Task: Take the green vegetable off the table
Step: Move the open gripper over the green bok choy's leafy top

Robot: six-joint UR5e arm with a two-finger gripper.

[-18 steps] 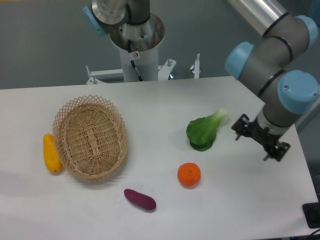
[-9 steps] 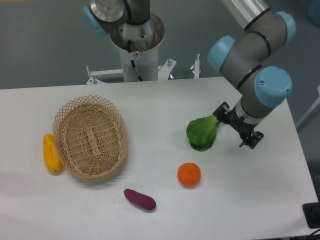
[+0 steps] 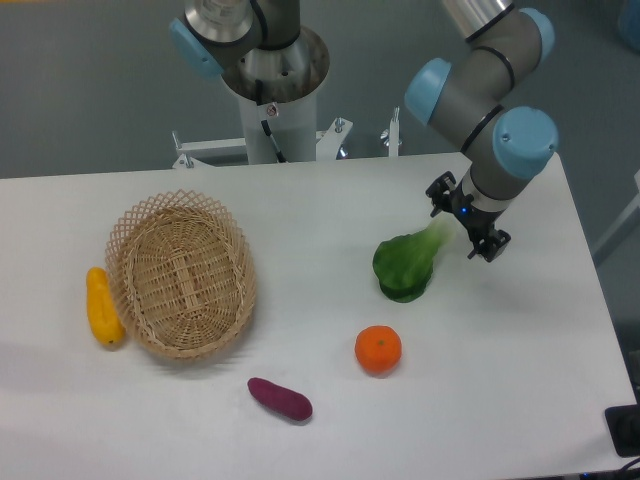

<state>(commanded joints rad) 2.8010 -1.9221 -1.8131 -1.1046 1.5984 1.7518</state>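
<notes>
The gripper [image 3: 462,222] is now brought up over the pale stem of the green vegetable [image 3: 404,267], which lies unmoved on the table [image 3: 330,210]; it is open and holds nothing.

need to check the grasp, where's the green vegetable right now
The green vegetable lies on the table, right of centre, above the orange, its pale stem by the gripper.

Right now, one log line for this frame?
phase: approach | gripper: at stem end of green vegetable, jaws open, empty | green vegetable: on table, not lifted
</notes>
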